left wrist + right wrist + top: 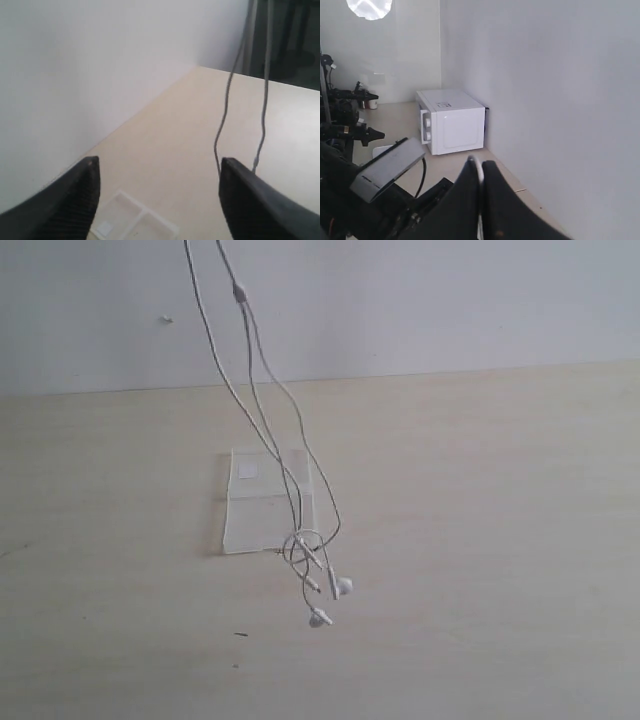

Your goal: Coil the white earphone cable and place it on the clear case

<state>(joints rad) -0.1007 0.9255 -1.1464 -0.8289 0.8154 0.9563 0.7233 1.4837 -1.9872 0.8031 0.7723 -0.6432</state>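
Observation:
The white earphone cable (305,540) hangs from above the exterior view in long strands, with its inline remote (239,290) high up. Two earbuds (343,586) and a small tangle dangle at the table beside the near right corner of the clear case (250,510). The case lies flat and opened, a white sticker (247,471) on its far half. My left gripper (159,161) is open and empty high above the case (132,222); two cable strands (265,100) hang just beyond one finger. My right gripper (481,162) is shut on a white loop of the cable (479,170). Neither gripper shows in the exterior view.
A pale wooden table (480,540) runs back to a white wall. A tiny dark speck (241,634) lies near the front. In the right wrist view a white microwave (452,120) stands by the wall, and a grey flat device (390,167) is in the near left foreground.

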